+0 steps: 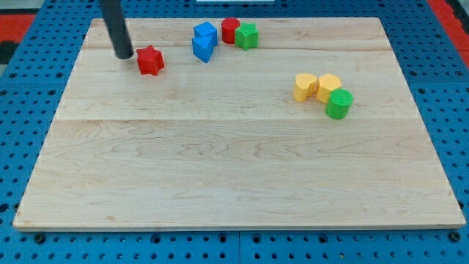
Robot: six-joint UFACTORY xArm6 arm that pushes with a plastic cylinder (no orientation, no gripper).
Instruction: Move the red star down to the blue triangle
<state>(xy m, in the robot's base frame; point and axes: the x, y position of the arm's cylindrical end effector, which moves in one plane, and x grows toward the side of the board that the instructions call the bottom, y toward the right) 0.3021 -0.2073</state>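
Note:
The red star (150,60) lies on the wooden board near the view's top left. My tip (124,56) stands just left of it, a small gap apart. Two blue blocks sit to the star's right near the top edge: a blue triangle-like block (202,49) at the front and a blue block (206,32) behind it, touching.
A red cylinder (231,30) and a green block (247,35) sit right of the blue blocks. Two yellow blocks (305,86) (328,86) and a green cylinder (339,103) cluster at the right. The board (234,176) lies on a blue pegboard.

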